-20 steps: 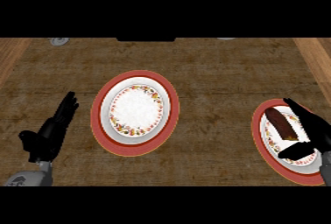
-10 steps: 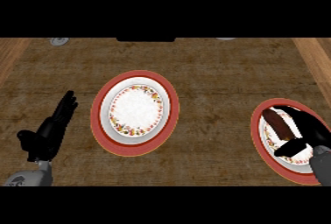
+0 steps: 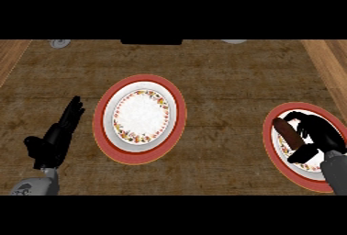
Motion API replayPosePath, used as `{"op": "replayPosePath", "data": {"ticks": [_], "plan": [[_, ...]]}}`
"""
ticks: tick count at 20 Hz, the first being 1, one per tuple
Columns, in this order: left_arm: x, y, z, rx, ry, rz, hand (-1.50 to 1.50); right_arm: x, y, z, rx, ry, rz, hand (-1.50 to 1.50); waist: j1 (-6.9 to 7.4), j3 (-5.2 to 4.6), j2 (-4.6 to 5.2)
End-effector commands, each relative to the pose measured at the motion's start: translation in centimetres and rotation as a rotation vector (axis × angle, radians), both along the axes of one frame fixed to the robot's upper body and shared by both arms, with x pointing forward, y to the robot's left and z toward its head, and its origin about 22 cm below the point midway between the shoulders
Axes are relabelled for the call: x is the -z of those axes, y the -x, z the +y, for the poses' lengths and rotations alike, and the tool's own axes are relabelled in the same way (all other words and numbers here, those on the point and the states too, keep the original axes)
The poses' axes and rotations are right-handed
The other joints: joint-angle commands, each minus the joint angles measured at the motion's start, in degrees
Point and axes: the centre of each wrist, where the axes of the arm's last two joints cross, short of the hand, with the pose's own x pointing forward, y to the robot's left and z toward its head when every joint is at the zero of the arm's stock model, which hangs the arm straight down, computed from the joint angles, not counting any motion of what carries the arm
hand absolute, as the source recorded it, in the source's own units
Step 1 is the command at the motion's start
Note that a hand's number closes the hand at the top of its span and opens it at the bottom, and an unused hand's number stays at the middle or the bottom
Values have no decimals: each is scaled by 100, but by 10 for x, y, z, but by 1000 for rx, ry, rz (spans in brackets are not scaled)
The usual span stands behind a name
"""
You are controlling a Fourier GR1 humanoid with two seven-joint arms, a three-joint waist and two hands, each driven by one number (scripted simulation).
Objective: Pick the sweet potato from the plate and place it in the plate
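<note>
Since the earlier frames the right hand [image 3: 313, 137] has been brought further down over the sweet potato [image 3: 287, 134], and its fingers, straighter before, are now curled over the top of it, with the thumb seen at the lower end. The potato is still lying on the right plate [image 3: 277, 151], a red-rimmed plate near the right edge of the counter [image 3: 217, 73]; whether it has been lifted off the surface cannot be told. The left hand [image 3: 55, 137] is seen unchanged at the lower left, open with fingers straight and pointing up, resting just beside the middle plate [image 3: 139, 118], which has a flowered rim and holds nothing.
</note>
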Motion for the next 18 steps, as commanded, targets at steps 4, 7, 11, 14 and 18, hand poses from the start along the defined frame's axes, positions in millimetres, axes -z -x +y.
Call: {"op": "replayPosePath", "data": {"ticks": [4, 7, 11, 14, 18], "plan": [[-5, -6, -11, -12, -4, -8, 0, 19, 2, 65, -82, -15, -100, 150, -2, 115, 58], [2, 10, 5, -12, 14, 8, 0, 2, 4, 86, -135, 8, -70, 150, -15, 109, 33], [1, 7, 3, -23, 3, 9, 0, -17, 24, 95, -160, 18, -237, 150, -69, 111, 33], [3, 0, 11, -32, -8, 15, 0, -39, 52, 115, -199, -31, -273, 150, -116, 108, 31], [4, 8, 0, -5, -4, 2, 0, -85, 64, 120, -215, -24, -369, 150, -54, 112, 39]]}}
